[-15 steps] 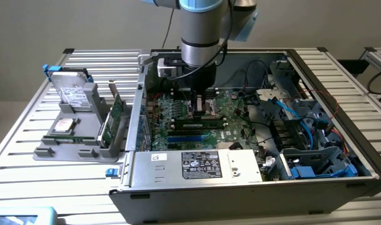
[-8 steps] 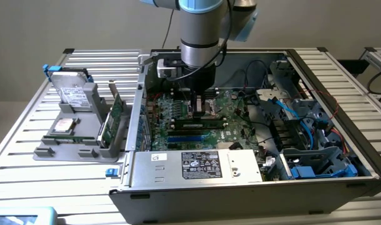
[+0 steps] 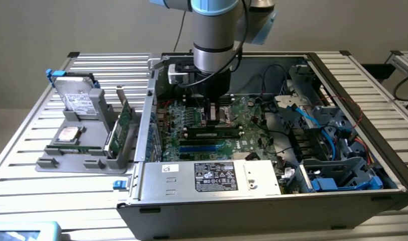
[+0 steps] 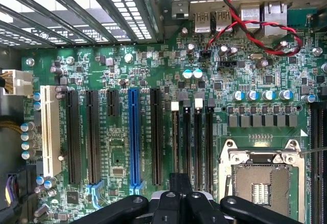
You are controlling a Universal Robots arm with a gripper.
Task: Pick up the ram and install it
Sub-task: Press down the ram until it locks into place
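At the near edge of the exterior view, the open computer case [image 3: 257, 213] is lying on its side on a slatted metal table [image 3: 16, 170], and a silver power supply [image 3: 190, 183] with a white label is sitting along its near wall. Just behind the power supply, on the green motherboard [image 3: 261, 113], the ram [image 3: 214, 134] is lying lengthwise along the black memory slots, with a blue slot running parallel on its near side. Whether it is fully seated cannot be told.

Just beyond the ram, the gripper [image 3: 215, 115] is hanging low over the board on the grey arm, which is reaching straight down into the case. In the wrist view the gripper [image 4: 181, 183] is showing its black fingers [image 4: 176, 198] pressed together with nothing between them. They are pointing at a group of narrow black slots, with a long blue slot [image 4: 134, 132] to one side and the metal-framed processor socket [image 4: 263, 180] to the other. A twisted red and black wire [image 4: 255, 27] is looping above the board's far edge by the rear ports.

Off to the exterior view's left, outside the case, a grey holder [image 3: 70, 164] is carrying an upright green expansion card [image 3: 125, 123]. A hard drive [image 3: 78, 95] is standing at its far end.
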